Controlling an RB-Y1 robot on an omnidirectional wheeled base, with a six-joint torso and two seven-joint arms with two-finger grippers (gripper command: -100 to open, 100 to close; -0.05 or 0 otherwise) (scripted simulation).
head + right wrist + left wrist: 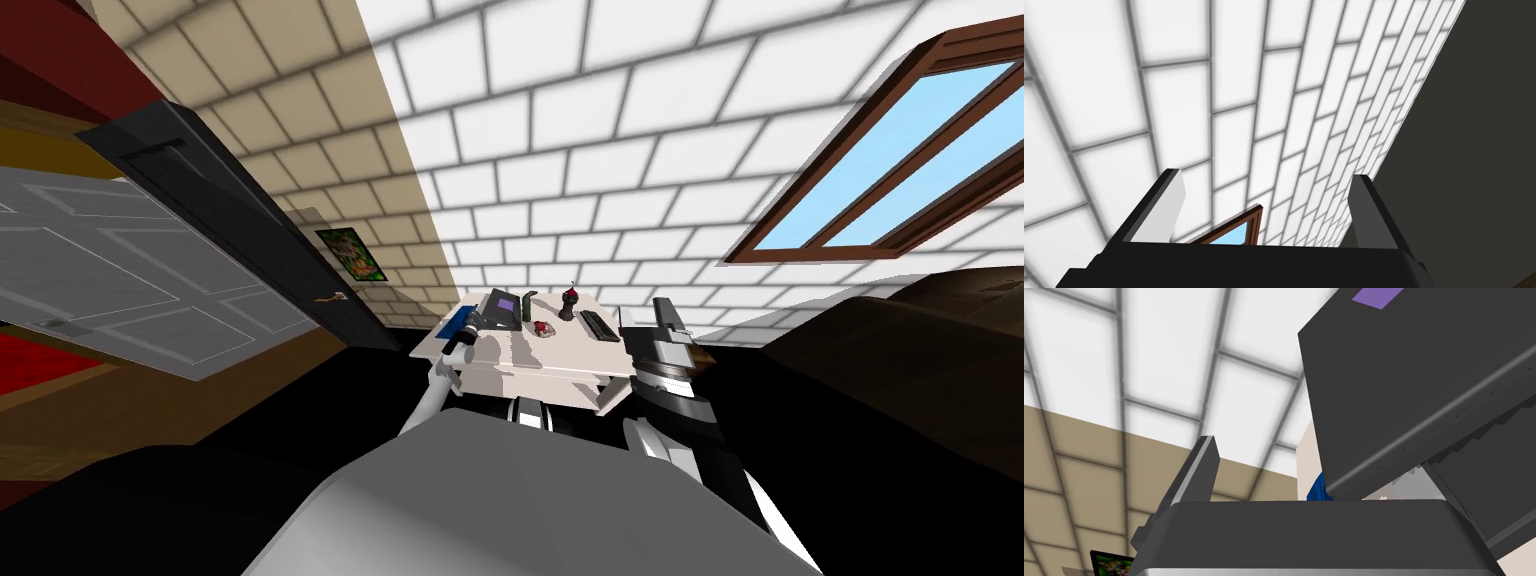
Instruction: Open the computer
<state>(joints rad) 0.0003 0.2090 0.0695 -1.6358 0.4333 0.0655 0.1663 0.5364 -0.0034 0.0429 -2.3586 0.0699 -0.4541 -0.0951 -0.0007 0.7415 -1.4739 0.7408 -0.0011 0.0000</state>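
Left gripper (1281, 448) wide: one finger (1196, 470) clear of the laptop (1404, 388) lid, other hidden behind it; right gripper (1269, 185) wide, empty.

Laptop (1404, 388) lid cropped at edge

No text, label, brand or number can be read on the computer (501, 307) or the wall poster (351, 253).

The computer (503, 307) sits on the table's (530, 368) left part. My left gripper (468, 330) is just left of it, my right gripper (1268, 182) by the table's right edge.
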